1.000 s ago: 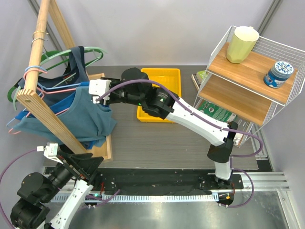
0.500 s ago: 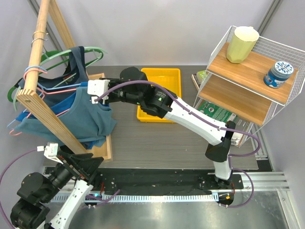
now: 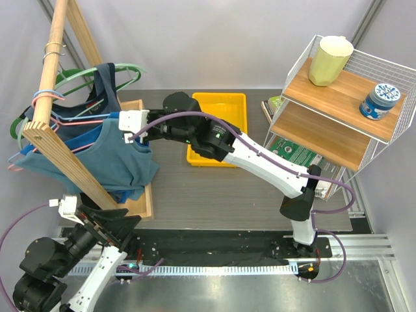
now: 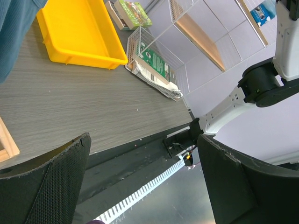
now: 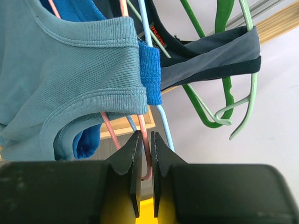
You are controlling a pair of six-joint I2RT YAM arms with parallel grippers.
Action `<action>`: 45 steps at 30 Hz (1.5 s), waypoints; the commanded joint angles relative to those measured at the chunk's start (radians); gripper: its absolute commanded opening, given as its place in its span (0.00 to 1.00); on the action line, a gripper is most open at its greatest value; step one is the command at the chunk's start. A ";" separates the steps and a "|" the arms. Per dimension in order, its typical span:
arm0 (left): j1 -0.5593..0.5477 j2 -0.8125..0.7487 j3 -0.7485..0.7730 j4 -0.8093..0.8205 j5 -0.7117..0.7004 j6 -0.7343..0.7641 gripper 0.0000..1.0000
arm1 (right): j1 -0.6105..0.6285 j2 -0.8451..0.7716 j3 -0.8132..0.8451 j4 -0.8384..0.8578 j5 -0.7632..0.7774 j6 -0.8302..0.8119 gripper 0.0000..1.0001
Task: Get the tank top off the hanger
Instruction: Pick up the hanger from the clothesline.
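Observation:
A teal tank top (image 3: pixel 110 159) hangs on a pink wire hanger (image 5: pixel 110 128) from the wooden rail (image 3: pixel 51 78) at the left. In the right wrist view the teal tank top (image 5: pixel 70 74) fills the upper left. The hanger's bent pink end sits pinched between the fingertips of my right gripper (image 5: pixel 145 136), which is shut on it. In the top view my right gripper (image 3: pixel 132 128) is at the tank top's right shoulder. My left gripper (image 4: pixel 145 182) stands open over the table's near edge, holding nothing, low beside the rack in the top view (image 3: pixel 104 221).
A bright blue top (image 5: pixel 150 70) on a light blue hanger and a dark top (image 5: pixel 210 51) on a green hanger (image 5: pixel 226 93) hang just behind. A yellow tray (image 3: pixel 221 133) lies mid-table. A wire shelf (image 3: pixel 344 97) with a cup (image 3: pixel 330 60) and a tin (image 3: pixel 381 101) stands at the right.
My right gripper's jaws have closed onto the pink hanger's end and shifted slightly left. The left arm has barely moved.

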 commanded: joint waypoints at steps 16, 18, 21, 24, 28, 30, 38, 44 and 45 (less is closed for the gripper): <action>-0.005 -0.025 0.035 0.017 0.005 0.004 0.95 | 0.004 0.053 0.060 0.038 0.013 -0.036 0.25; -0.003 -0.025 0.037 0.016 0.003 0.004 0.95 | 0.006 0.067 0.069 0.038 0.015 -0.039 0.25; -0.003 -0.023 0.040 0.016 0.002 0.009 0.95 | 0.006 0.076 0.089 0.037 0.012 -0.042 0.23; -0.003 -0.023 0.038 0.014 0.000 0.011 0.95 | 0.006 0.090 0.109 0.043 0.015 -0.051 0.24; -0.005 -0.022 0.047 0.010 0.000 0.012 0.95 | 0.009 0.098 0.109 0.063 0.023 -0.059 0.15; -0.005 -0.023 0.054 0.005 -0.006 0.014 0.95 | 0.021 0.095 0.103 0.077 0.065 -0.068 0.07; -0.005 -0.014 0.058 0.021 0.012 0.009 0.95 | 0.084 -0.005 -0.002 0.153 0.161 -0.112 0.01; -0.005 -0.023 0.052 0.019 0.014 0.000 0.95 | 0.098 -0.059 -0.032 0.155 0.145 -0.126 0.01; -0.005 -0.025 0.052 0.017 0.015 -0.002 0.95 | 0.099 -0.059 -0.016 0.152 0.141 -0.119 0.01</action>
